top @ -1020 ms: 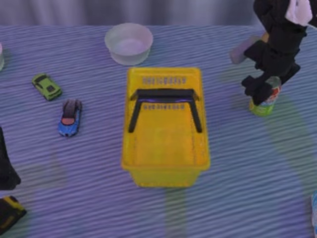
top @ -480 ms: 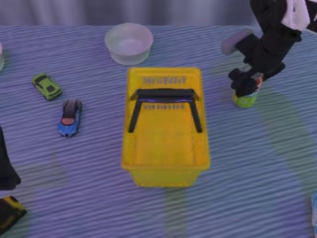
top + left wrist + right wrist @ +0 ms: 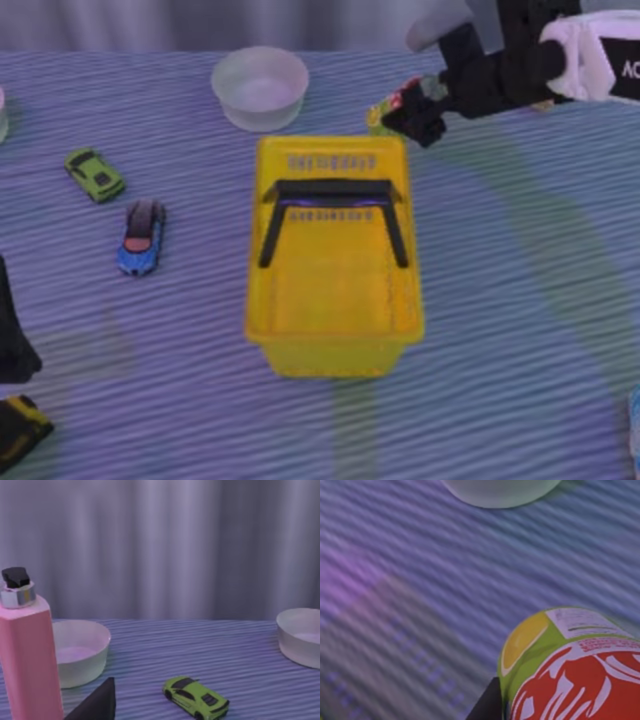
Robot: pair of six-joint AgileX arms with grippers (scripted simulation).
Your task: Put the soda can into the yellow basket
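- Purple striped tabletop (image 3: 520, 300) fills the top view, with a grey curtain behind.
- Upper right of centre, the soda can (image 3: 392, 108) hangs tipped on its side above the tabletop, just beyond the yellow basket's (image 3: 335, 340) far right corner, not yet over its opening.
- Right claw (image 3: 415, 112) is clamped on the can, reaching in from the upper right; the wrist view shows the red and green label close up.
- My guess: the can is carried high so it clears the basket wall and black handles (image 3: 333, 190).
- White bowl (image 3: 260, 85) sits upper centre, green car (image 3: 95, 173) and blue car (image 3: 141, 238) at left.
- Left arm (image 3: 12, 340) is parked at lower left; I cannot tell its claw's state.
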